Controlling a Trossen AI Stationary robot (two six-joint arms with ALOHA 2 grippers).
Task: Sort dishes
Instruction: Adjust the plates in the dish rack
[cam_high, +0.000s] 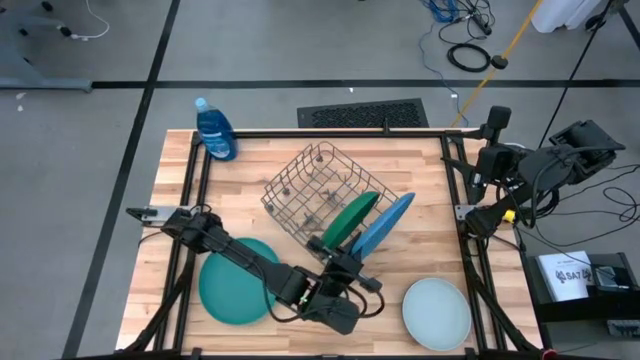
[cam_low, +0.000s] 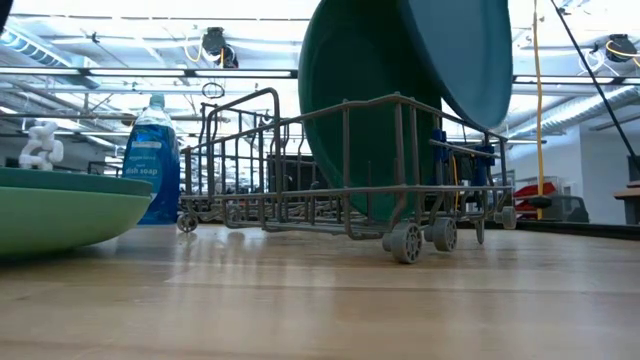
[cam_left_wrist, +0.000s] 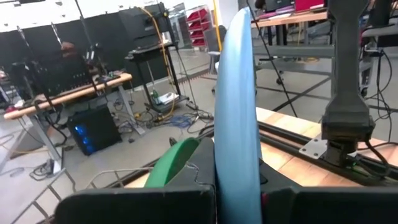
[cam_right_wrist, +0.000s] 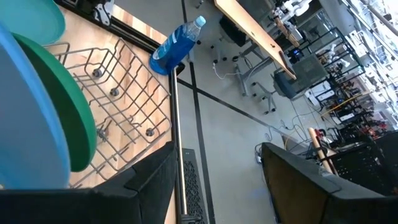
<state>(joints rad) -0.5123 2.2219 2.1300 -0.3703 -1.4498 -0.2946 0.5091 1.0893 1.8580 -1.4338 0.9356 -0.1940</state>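
My left gripper (cam_high: 345, 262) reaches from the table's left toward the grey wire rack (cam_high: 322, 188) and is shut on a bright blue plate (cam_high: 385, 225). The plate stands on edge, tilted, at the rack's near right corner. A dark green plate (cam_high: 350, 220) stands on edge in the rack right beside it, and also shows in the low view (cam_low: 360, 110). A teal plate (cam_high: 237, 282) lies flat at the near left. A pale mint plate (cam_high: 437, 312) lies flat at the near right. My right gripper (cam_right_wrist: 217, 174) is open and empty at the table's right edge. My left gripper pinches the blue plate's near rim (cam_left_wrist: 239, 180) between its two fingers, one finger on each face. The fingers come from the table's near left, roughly level. The plate stands on edge and rises away from the gripper; whether its lower rim touches the rack, I cannot tell.
A blue dish-soap bottle (cam_high: 215, 130) stands at the far left corner. The right arm's base and frame posts (cam_high: 470, 200) line the right edge. Bare wood lies between the rack and the mint plate.
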